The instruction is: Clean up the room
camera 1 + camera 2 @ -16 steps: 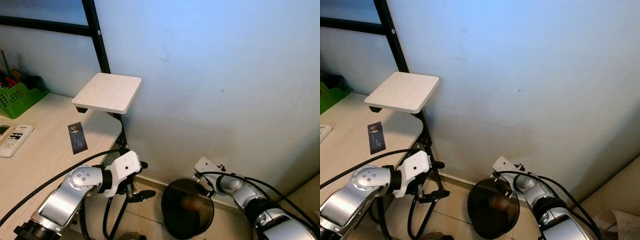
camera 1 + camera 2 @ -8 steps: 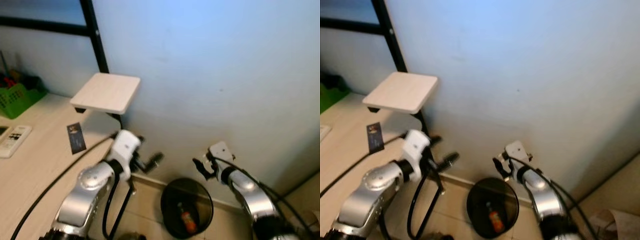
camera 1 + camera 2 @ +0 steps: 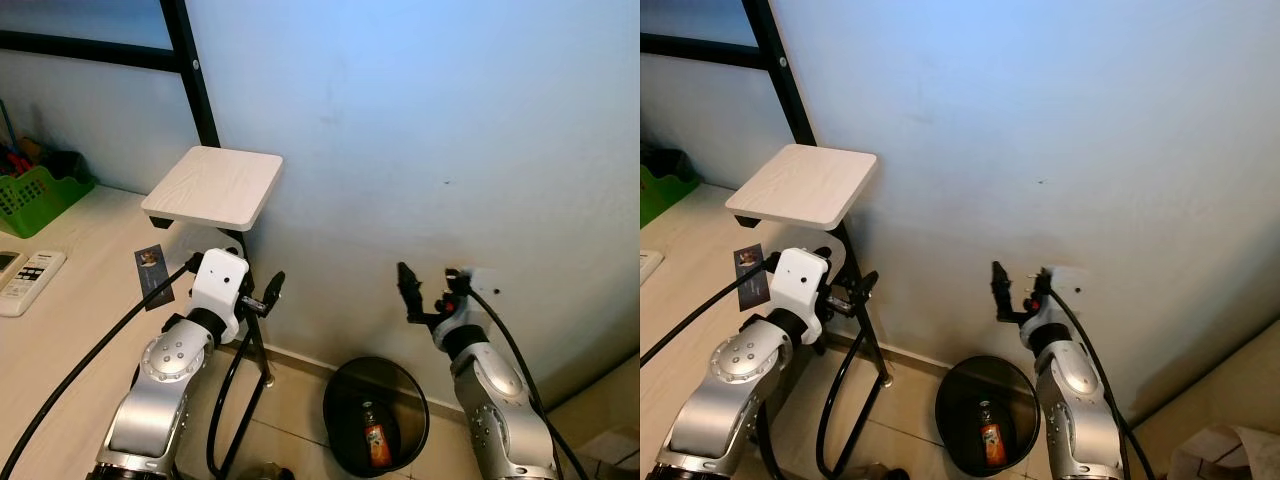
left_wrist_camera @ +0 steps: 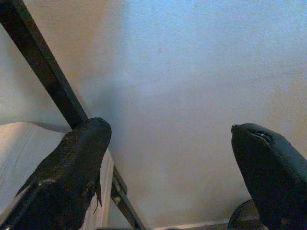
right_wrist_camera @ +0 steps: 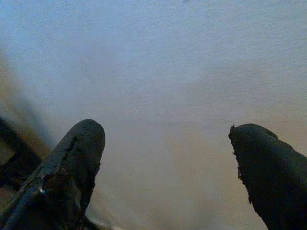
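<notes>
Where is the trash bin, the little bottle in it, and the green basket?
trash bin (image 3: 339, 372), left eye view, on its black rim.
little bottle (image 3: 375, 442), left eye view, on its orange label, inside the bin.
green basket (image 3: 32, 199), left eye view, on its front wall, at the desk's far left.

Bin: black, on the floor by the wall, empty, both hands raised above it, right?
Not empty. The left eye view shows a bottle lying in the bin. The rest holds: black, on the floor by the wall, left hand and right hand raised above it.
</notes>
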You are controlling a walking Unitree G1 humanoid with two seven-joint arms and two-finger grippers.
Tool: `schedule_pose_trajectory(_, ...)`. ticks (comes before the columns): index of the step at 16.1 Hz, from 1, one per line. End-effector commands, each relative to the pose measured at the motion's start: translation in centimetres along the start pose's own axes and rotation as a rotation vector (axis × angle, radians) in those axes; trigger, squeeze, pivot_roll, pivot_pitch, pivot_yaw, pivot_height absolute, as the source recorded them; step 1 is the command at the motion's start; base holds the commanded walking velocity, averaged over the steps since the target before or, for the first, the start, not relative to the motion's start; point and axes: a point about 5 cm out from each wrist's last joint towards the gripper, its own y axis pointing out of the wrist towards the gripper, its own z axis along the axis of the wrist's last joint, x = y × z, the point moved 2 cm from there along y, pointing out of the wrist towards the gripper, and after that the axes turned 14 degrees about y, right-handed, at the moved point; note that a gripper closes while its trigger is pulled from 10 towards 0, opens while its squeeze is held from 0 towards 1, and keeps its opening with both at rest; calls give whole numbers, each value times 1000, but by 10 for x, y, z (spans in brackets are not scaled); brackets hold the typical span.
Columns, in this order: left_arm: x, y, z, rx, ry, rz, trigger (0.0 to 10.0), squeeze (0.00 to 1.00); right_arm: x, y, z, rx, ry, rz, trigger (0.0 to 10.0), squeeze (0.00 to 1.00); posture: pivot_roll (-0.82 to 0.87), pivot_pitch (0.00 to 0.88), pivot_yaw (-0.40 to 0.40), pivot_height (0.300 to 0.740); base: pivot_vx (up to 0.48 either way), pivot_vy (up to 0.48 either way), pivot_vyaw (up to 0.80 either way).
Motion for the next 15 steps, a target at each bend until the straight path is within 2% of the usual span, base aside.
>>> schedule_pose_trajectory(1,0,-1,0,4,11,12,10000,145,1,0,11,36,9,-24,10000,0,-25,0,67,740,-296,0,0)
schedule_pose_trajectory(5,-1,-1,0,1,9,19,10000,153,-6,-1,10,10,-23,2,10000,0,-23,0,68,740,-295,0,0)
schedule_pose_trajectory(7,0,-1,-1,-4,10,4,10000,153,-8,1,9,-3,-67,0,10000,0,-21,0,69,740,-294,0,0)
schedule_pose_trajectory(9,-1,0,0,-3,15,0,10000,153,-10,1,9,-15,-69,3,10000,0,-21,0,70,740,0,0,0)
schedule_pose_trajectory(15,-10,3,2,8,-2,48,10000,169,-11,4,12,-16,-78,-5,10000,0,-16,0,65,740,0,0,-759)
